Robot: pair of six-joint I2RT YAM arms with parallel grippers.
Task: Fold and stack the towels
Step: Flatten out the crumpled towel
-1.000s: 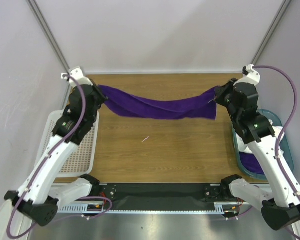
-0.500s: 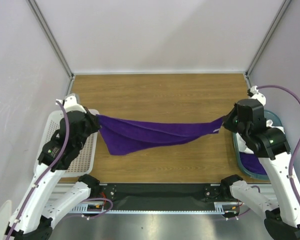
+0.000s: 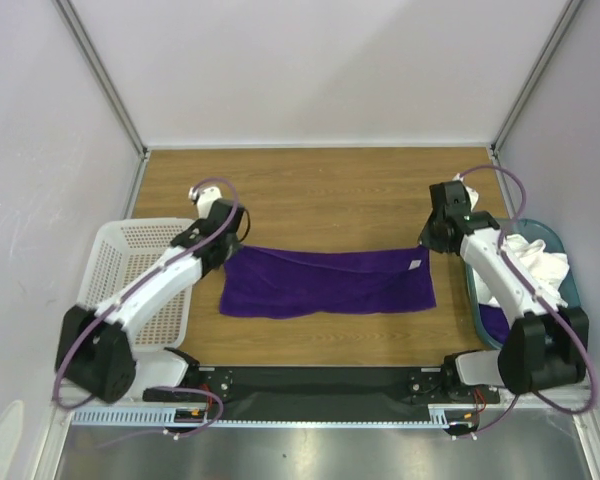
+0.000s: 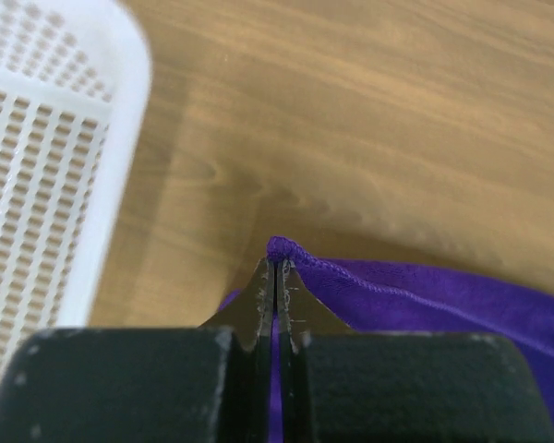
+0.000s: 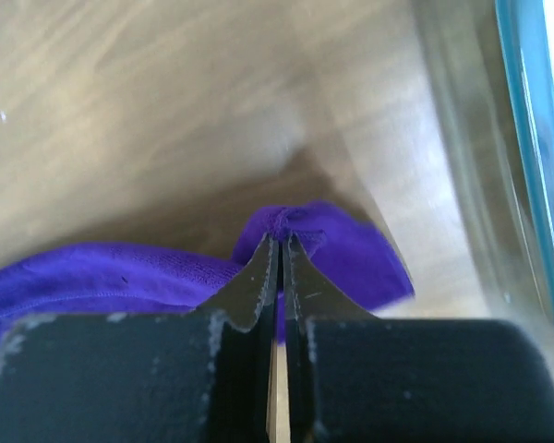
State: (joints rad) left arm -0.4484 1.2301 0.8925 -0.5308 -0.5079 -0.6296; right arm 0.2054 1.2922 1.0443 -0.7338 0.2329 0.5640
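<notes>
While the purple towel (image 3: 325, 283) lies spread flat across the centre of the table (image 3: 320, 190) in the top view, each arm grips one upper corner. L side: left gripper (image 4: 275, 277), jaws pressed together w/ the towel's upper-left corner hem pinched btwn the tips, just right of the white basket (image 3: 130, 240). R side: right gripper (image 5: 281, 247), jaws likewise closed on the upper-right corner, near the teal bin (image 3: 555, 238). White tag (image 3: 414, 265) shows by that corner. Towel forms a wide rectangle w/ a few soft wrinkles. Inside the bin at frame right: white towel (image 3: 535, 262), bunched, plus a second purple towel (image 3: 495, 322) lower in frame.
</notes>
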